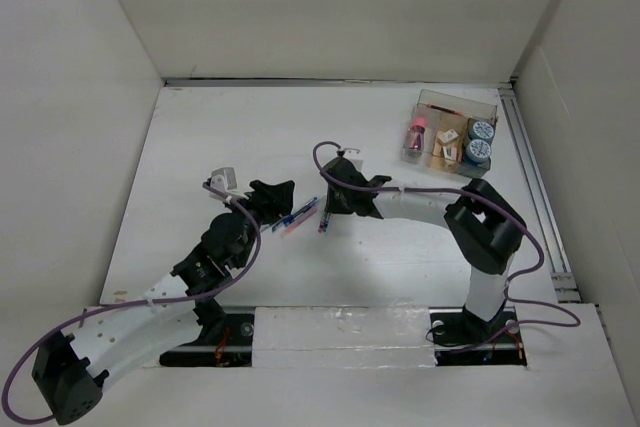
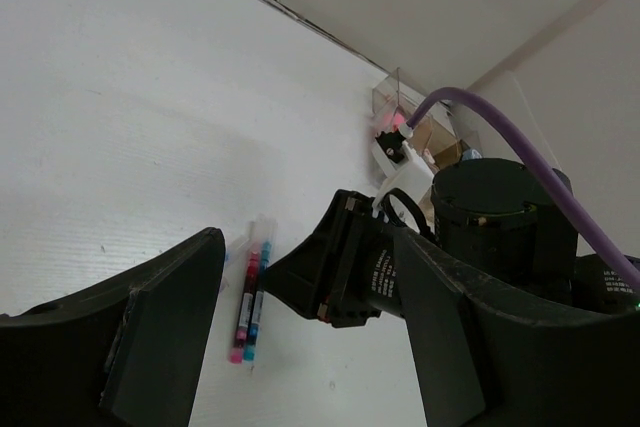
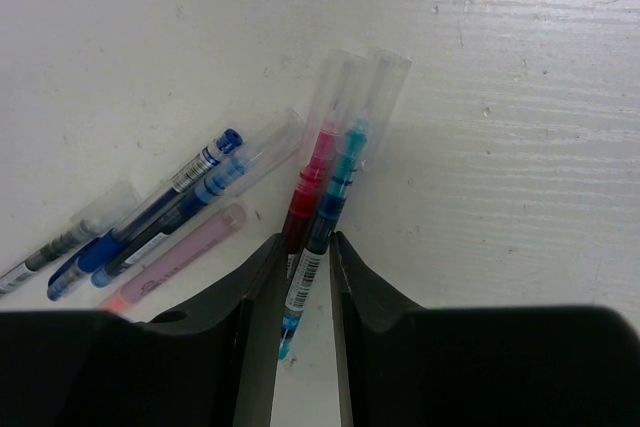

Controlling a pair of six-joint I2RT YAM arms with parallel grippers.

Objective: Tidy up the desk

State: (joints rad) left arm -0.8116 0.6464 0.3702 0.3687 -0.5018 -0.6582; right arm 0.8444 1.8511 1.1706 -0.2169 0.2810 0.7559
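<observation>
The desk (image 1: 250,137) is the large white tabletop. A red pen (image 3: 312,182) and a teal pen (image 3: 338,187) lie side by side on it; they also show in the left wrist view (image 2: 250,297). My right gripper (image 3: 303,277) is slightly open over their lower halves, the teal pen between the jaws and the red one partly behind the left jaw. In the top view my right gripper (image 1: 335,209) is at mid-desk. My left gripper (image 1: 272,195) is open and empty just left of it, its jaws wide apart (image 2: 310,282) facing the right gripper.
Several blue pens (image 3: 170,207) and a pink pen (image 3: 175,262) lie just left of the red and teal pair, also seen from above (image 1: 295,217). A clear compartmented tray (image 1: 458,99) with small items stands at the back right. White wall panels enclose the desk.
</observation>
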